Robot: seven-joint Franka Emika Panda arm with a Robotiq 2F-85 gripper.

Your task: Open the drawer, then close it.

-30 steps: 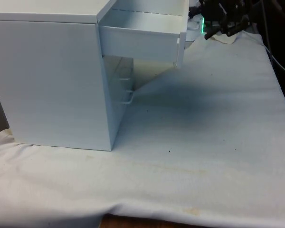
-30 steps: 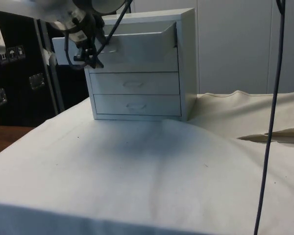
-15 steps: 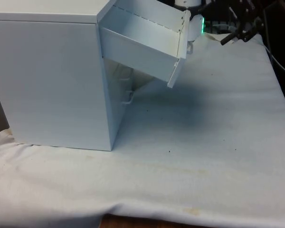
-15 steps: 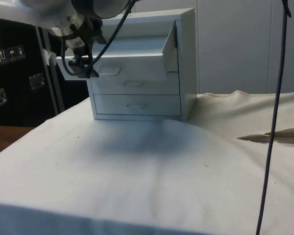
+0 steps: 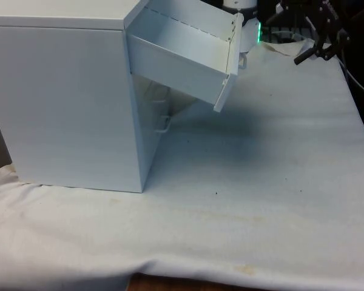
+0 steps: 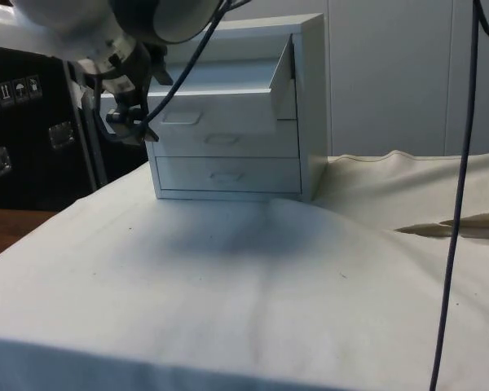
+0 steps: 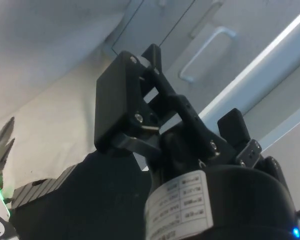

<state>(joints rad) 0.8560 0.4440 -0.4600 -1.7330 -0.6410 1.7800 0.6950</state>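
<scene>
- The chest (image 5: 67, 103) fills the left half of the front view, standing on the white cloth (image 5: 261, 182). A hard shove on the drawer could slide or rock it, since nothing visible holds it down.
- The top drawer (image 5: 182, 57), in the upper middle of the front view, hangs far out of the chest. Its front panel (image 5: 226, 76) droops towards the cloth. In the side view the drawer (image 6: 220, 102) sits crooked in its opening at upper centre. The likely trouble is that pushing it straight in while tilted jams its back edge against the frame. A downward nudge could drop it out altogether.
- Below it, the handles (image 5: 164, 124) of the lower drawers stick out from the chest. A low approach under the sagging panel could snag on them or catch the panel's lower edge.
- The claw (image 5: 320, 50) is in the upper right of the front view, well apart from the drawer. In the side view it (image 6: 130, 129) hangs at the upper left, beside the drawer front. The wrist view shows its fingers (image 7: 124, 95) spread with nothing between them. To close the drawer it likely has to lift the panel level first, and skipping that step is the main risk.
</scene>
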